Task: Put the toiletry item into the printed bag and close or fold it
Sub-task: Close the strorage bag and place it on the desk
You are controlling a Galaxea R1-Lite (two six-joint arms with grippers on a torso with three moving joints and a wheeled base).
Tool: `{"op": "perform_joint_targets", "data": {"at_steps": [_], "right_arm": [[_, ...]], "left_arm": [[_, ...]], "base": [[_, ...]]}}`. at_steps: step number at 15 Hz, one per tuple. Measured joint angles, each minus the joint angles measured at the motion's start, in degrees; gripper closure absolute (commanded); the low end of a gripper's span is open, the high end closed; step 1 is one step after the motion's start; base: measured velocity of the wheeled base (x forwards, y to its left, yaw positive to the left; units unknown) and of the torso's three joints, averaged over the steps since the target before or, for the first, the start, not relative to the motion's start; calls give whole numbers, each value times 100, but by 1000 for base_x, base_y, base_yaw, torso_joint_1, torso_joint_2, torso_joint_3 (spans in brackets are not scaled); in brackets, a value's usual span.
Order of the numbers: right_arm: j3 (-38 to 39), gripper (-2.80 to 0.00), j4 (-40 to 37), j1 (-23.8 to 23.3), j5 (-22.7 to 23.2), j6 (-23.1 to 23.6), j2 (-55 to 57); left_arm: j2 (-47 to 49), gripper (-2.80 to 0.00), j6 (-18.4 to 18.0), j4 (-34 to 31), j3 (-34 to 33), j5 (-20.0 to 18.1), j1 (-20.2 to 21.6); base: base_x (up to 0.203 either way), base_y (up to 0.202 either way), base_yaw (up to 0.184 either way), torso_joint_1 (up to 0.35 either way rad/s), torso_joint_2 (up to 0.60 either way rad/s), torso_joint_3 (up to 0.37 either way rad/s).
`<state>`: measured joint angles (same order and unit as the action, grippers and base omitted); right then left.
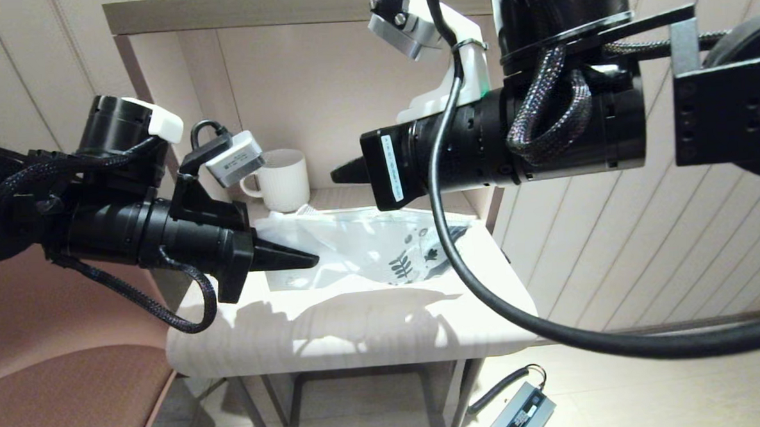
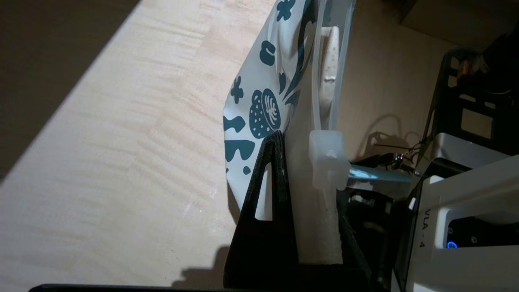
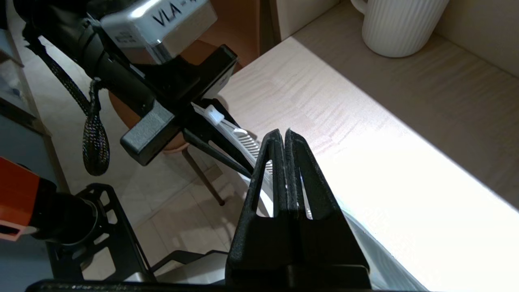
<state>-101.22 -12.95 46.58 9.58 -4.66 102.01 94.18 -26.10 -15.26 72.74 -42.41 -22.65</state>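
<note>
The printed bag (image 1: 381, 245) lies across the small table, its zip end raised off the top. My left gripper (image 1: 315, 261) is shut on that zip-strip end, and the strip with its clear slider (image 2: 328, 162) sits between the fingers (image 2: 273, 178). The dark blue prints (image 2: 259, 113) show just beyond them. The white comb (image 3: 245, 142) is inside the bag, its teeth showing through the film close to the left gripper (image 3: 219, 121). My right gripper (image 1: 334, 174) hangs above the bag near the mug. Its fingers (image 3: 284, 134) are pressed shut and I see nothing between them.
A white ribbed mug (image 1: 283, 179) stands on the low shelf step behind the bag. The pale wooden table (image 1: 359, 330) has bare room at its front. A brown chair (image 1: 61, 401) is at the left. A grey device with a cable (image 1: 520, 413) lies on the floor.
</note>
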Motion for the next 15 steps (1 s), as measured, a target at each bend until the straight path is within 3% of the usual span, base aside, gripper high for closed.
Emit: {"op": "perform_joint_targets", "data": {"at_steps": [5,15], "right_arm": [[207,0,27,168,9,-33,126],[-108,0,24,253,-24,-40,289]], "left_arm": [[-264,0,11,513,-259,8,9],[-214,0,-2,520,-288,11,5]], "base": [[0,0,0,0,0,0],[0,0,0,0,0,0]]}}
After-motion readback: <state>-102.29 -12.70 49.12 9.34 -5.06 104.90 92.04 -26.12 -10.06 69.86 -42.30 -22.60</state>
